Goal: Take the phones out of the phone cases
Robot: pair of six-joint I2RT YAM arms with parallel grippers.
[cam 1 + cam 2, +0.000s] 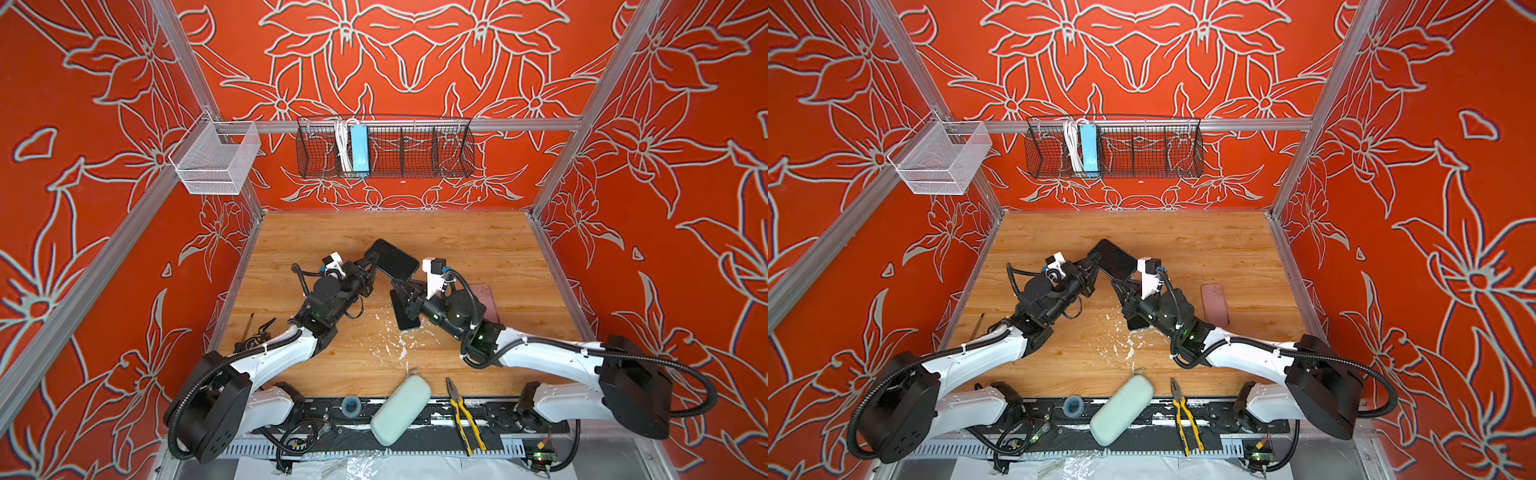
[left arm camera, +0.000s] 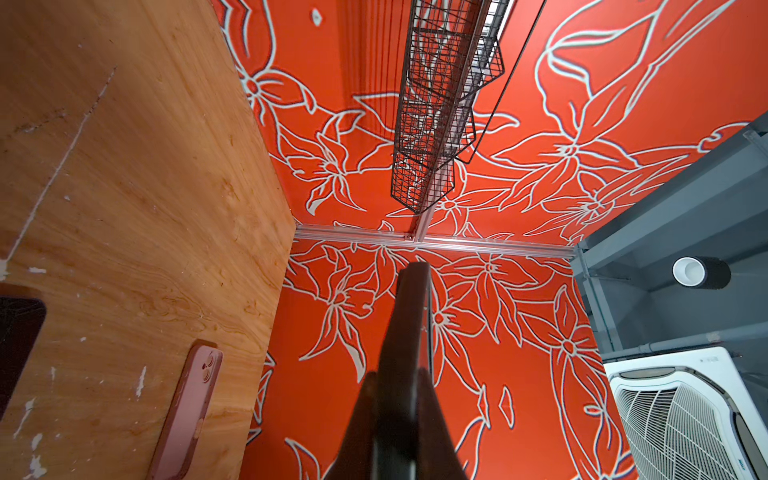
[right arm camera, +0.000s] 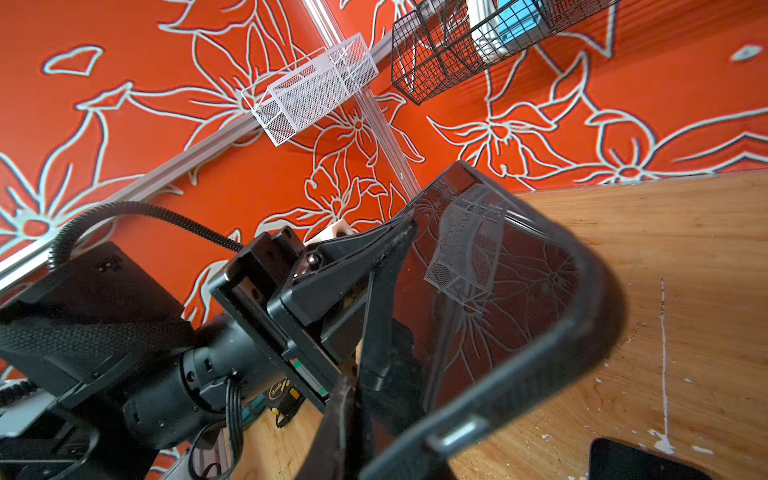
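Note:
A black phone [image 1: 392, 259] [image 1: 1115, 259] with a glossy screen [image 3: 498, 291] hangs tilted above the middle of the wooden table, held between both grippers. A dark phone case rim [image 3: 582, 332] with a side button runs round it. My left gripper [image 1: 374, 262] [image 1: 1097, 262] [image 2: 409, 374] is shut on the phone's left edge, which shows edge-on [image 2: 411, 299] in the left wrist view. My right gripper [image 1: 409, 281] [image 1: 1122, 286] [image 3: 353, 415] is shut on the phone case at the near right corner. I cannot tell whether the rim has come away from the phone.
A flat black slab [image 1: 405, 318] [image 3: 640, 461] lies on the table under my right wrist. A pink cased phone [image 1: 1214, 303] [image 2: 187, 411] lies to the right. A green pouch [image 1: 401, 409], pliers [image 1: 465, 415] and a tape roll [image 1: 350, 405] sit along the front edge. Wire baskets [image 1: 384, 147] [image 1: 216, 160] hang on the walls.

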